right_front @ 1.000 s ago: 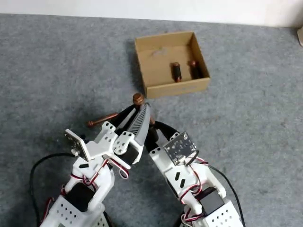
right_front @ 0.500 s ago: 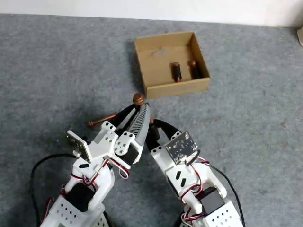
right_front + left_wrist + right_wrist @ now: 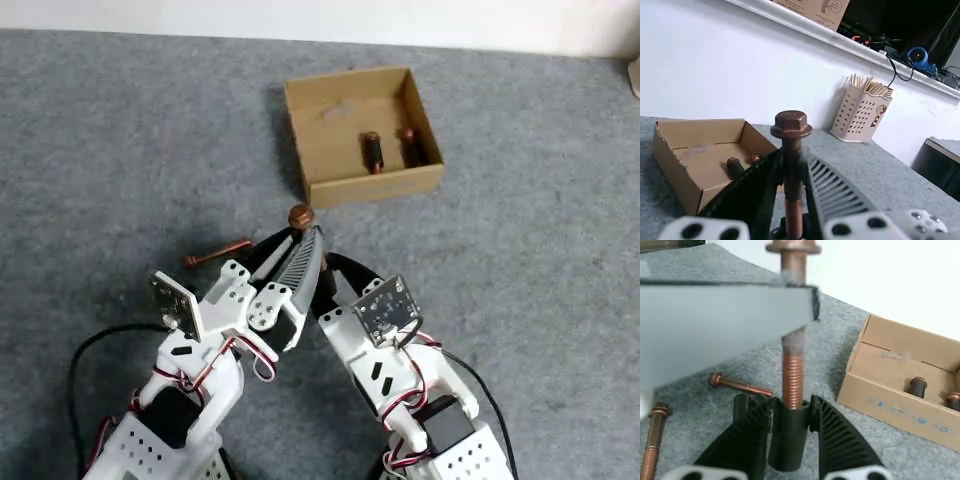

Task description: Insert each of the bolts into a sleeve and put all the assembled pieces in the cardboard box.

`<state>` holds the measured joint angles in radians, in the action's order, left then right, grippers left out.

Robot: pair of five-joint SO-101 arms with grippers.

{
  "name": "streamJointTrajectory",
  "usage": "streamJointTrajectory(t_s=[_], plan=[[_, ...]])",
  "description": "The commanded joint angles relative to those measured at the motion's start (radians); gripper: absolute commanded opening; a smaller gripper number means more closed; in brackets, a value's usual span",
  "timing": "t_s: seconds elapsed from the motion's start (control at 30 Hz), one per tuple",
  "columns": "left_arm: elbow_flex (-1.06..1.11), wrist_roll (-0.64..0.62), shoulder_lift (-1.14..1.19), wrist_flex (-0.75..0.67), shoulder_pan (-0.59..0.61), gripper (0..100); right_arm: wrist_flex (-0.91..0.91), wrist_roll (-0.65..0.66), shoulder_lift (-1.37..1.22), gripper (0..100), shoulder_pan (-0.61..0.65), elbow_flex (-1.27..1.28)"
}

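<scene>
My left gripper (image 3: pixel 791 162) is shut on a copper bolt (image 3: pixel 791 150), held upright with its hex head (image 3: pixel 300 215) on top. The bolt's threaded tip sits in the mouth of a black sleeve (image 3: pixel 788 432), which my right gripper (image 3: pixel 788 410) is shut on. In the high view the two grippers meet just in front of the cardboard box (image 3: pixel 330 190), left gripper (image 3: pixel 301 245) lying over the right one. Two assembled pieces (image 3: pixel 372 152) (image 3: pixel 410 147) lie inside the box. A loose bolt (image 3: pixel 218 253) rests on the carpet left of the grippers, and a second loose bolt (image 3: pixel 652 440) lies nearby.
The grey carpet (image 3: pixel 520 260) spreads to the right of the arms and to the far left. A perforated holder of wooden sticks (image 3: pixel 862 112) stands by the wall beyond the box. The box (image 3: pixel 910 400) opens upward.
The left gripper and its bolt have shifted slightly toward the right arm and lower, with the bolt head a little nearer the sleeve. The right arm has barely moved.
</scene>
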<state>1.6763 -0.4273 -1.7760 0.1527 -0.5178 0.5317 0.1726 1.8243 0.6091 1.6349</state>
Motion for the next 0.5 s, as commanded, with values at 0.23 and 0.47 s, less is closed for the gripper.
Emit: streamJointTrajectory(t_s=[0.23, 0.47], plan=[[0.021, -0.015, -0.005, 0.011, 0.035, 1, -0.024, -0.011, 0.015, 0.5, -0.007, -0.101], [0.016, -0.104, -0.005, 0.011, 0.036, 1, -0.027, -0.011, 0.015, 0.5, 0.004, -0.101]])
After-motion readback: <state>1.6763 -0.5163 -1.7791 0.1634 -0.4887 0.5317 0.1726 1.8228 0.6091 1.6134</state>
